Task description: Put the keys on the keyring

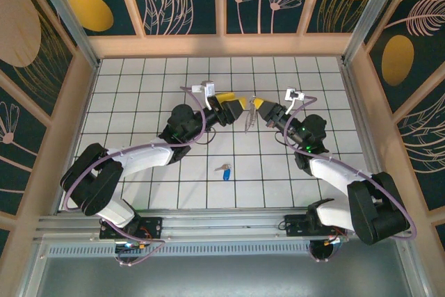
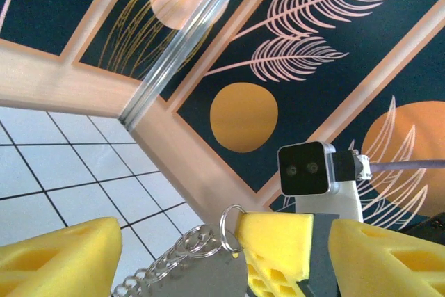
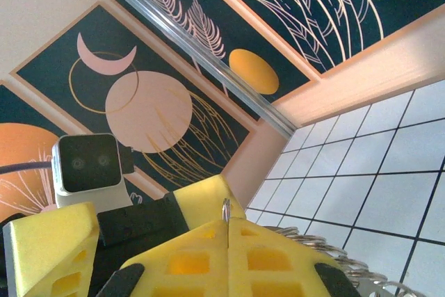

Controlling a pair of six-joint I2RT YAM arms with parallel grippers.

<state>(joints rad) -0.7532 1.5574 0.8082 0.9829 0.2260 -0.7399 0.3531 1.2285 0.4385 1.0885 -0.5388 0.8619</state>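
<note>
Two grippers meet nose to nose above the middle of the table, a bit closer to its far edge than its near edge.

Left gripper: jaws released. The left wrist view has its yellow fingers spread wide at the two bottom corners, neither clamping anything.

Key: flat on the table, well apart from both grippers. It lies on their near side, about midway between the left and right edges. Blue head points toward the near edge, silver blade toward the far-left corner.

Keyring: off the table, hanging between the two grippers. In the left wrist view a string of small linked loops and a grey flat plate sit in the gap between the left fingers. One small ring stands up against the right gripper's yellow pads. Can't tell whether it touches the left fingers.

Right gripper: jaws clenched on the keyring. The right wrist view shows both pads pressed together with a thin wire ring pinched edge-on in the seam, more loops trailing off low to the right.

Key not yet on the keyring.
</note>
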